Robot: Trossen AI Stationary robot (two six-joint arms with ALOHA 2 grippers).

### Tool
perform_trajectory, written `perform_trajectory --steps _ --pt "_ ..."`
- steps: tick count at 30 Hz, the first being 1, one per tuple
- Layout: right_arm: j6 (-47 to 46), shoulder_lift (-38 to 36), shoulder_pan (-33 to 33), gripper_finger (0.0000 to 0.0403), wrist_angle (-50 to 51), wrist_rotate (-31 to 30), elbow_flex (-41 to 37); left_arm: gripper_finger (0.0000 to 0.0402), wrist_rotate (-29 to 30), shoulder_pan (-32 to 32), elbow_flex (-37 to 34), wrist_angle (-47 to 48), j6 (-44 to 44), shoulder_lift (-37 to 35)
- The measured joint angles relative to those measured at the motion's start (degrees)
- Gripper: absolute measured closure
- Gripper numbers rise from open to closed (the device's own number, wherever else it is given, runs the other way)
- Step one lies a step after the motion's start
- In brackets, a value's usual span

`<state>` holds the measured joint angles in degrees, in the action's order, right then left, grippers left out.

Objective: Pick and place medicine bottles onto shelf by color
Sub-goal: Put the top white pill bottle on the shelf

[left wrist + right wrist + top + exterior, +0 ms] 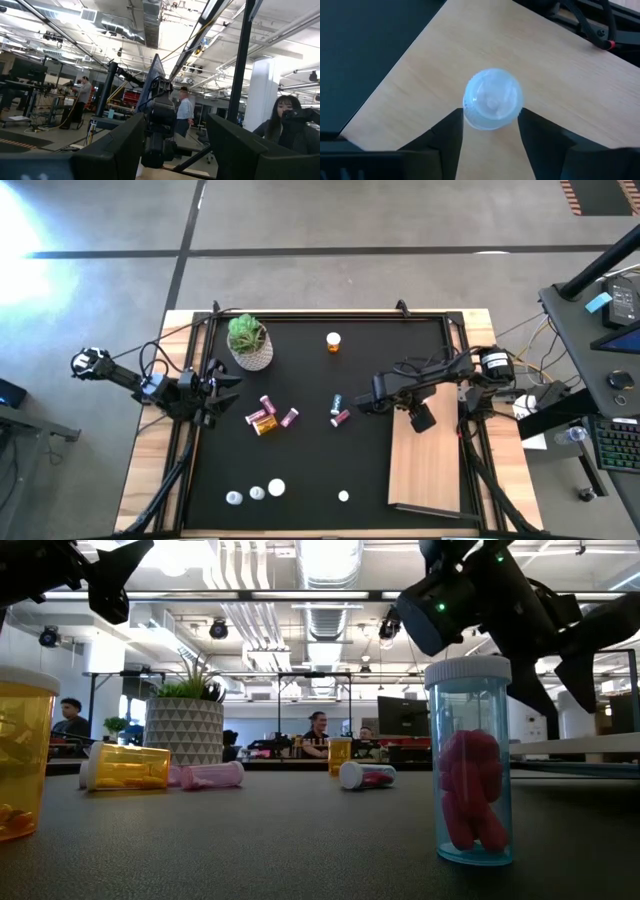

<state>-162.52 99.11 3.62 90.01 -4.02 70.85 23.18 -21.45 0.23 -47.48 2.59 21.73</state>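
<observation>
Near edge of the black mat [310, 465]: four upright bottles, seen from above as white caps. Three are grouped at the near left [257, 493]. The fourth, a clear blue bottle with pink contents [470, 765], stands alone to their right, well apart from them.

Near right: the shelf [430, 475] lies flat, with its long side running near to far.

Right gripper [421, 418]: held over the far end of the shelf, pointing down. In the wrist view, a white-capped bottle [492, 97] stands upright on the pale wood. The dark fingers [447, 135] are pressed against its cap on both sides, so the bottle is noted as grasped.

Middle of the mat: an amber bottle [263, 423] lies on its side with three pink bottles [290, 418] just beside it. To the right, a teal-banded bottle [337, 402] and another pink one [341, 418] lie close together.

Left gripper [222, 392]: waiting at the left edge of the mat, its fingers parted.

Far side: a potted plant [249, 342] at the left. An amber white-capped bottle [333, 341] stands upright near the centre.
</observation>
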Motion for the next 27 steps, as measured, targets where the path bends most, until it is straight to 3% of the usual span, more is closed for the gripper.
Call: perform_trajectory --steps 12,27 --pt "-3.7 -0.75 0.0 0.0253 0.28 1.54 -3.08 0.0202 0.0 0.0 0.0 0.0 0.0 -0.01" --pt "-11.62 -8.68 -1.32 0.0253 -0.13 3.2 -11.87 0.0202 0.0 0.0 0.0 0.0 0.0 0.01"
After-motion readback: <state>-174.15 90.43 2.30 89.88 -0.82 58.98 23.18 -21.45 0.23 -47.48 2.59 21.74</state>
